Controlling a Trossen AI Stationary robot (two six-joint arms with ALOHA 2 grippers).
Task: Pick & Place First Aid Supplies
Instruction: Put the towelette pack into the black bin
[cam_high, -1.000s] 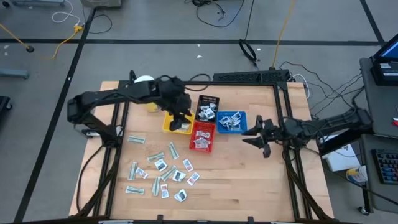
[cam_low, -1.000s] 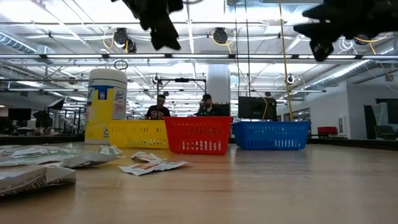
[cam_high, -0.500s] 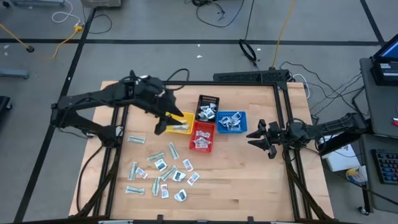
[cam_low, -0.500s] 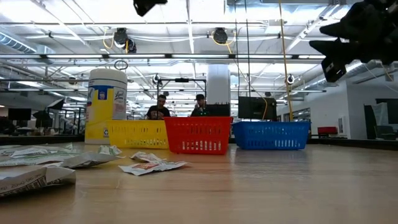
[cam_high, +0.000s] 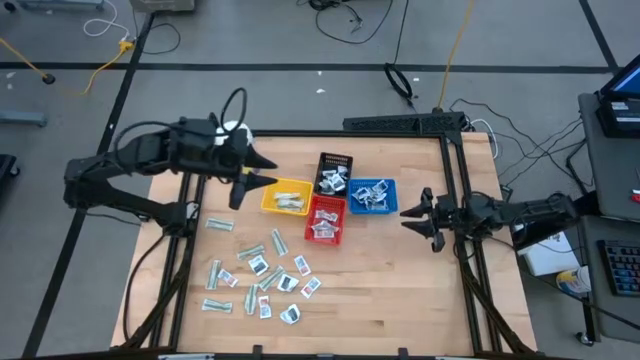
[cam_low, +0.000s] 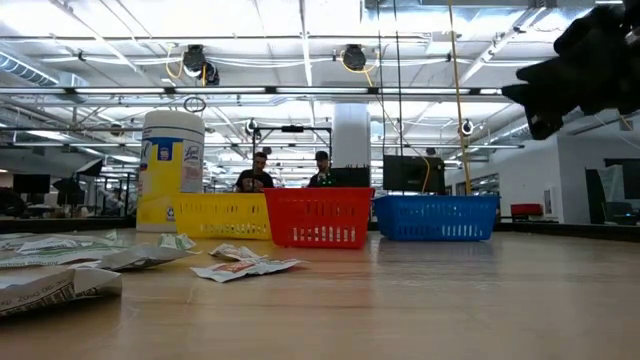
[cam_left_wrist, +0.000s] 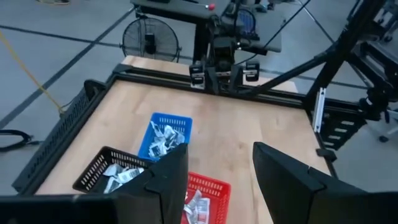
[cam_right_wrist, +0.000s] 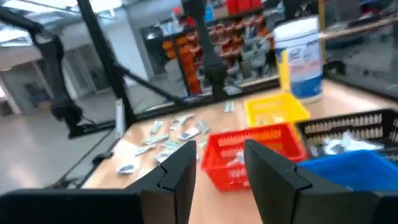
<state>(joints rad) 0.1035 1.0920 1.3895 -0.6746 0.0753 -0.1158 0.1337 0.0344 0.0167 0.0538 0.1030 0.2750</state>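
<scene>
We look down on a pale wooden table top (cam_high: 400, 270) framed by black rails, standing on a grey floor crossed by cables. In the low view the room behind is a wide workshop with bright ceiling lights, and two people (cam_low: 290, 172) sit far back behind the baskets.

Four small mesh baskets cluster near the table's far middle: a yellow basket (cam_high: 285, 196), a red basket (cam_high: 325, 219), a black basket (cam_high: 335, 172) and a blue basket (cam_high: 372, 195), each with packets inside. A white cylindrical jar with a yellow label (cam_low: 172, 168) stands beside the yellow one.

The loose first aid packets (cam_high: 262, 273) lie scattered flat on the near-left part of the table, well apart from both arms. The long pale green-grey wrappers point every which way: some run across the table, some along it, some slantwise. The square white ones show no clear heading, and we cannot read their print.

The left gripper (cam_high: 245, 176) hangs above the table's far-left edge, just beside the yellow basket, fingers spread with nothing between them; it is cut out of the low view altogether. The right gripper (cam_high: 418, 213) hovers near the right rail, beside the blue basket, fingers parted and empty; the low view catches only a dark corner of it.
</scene>
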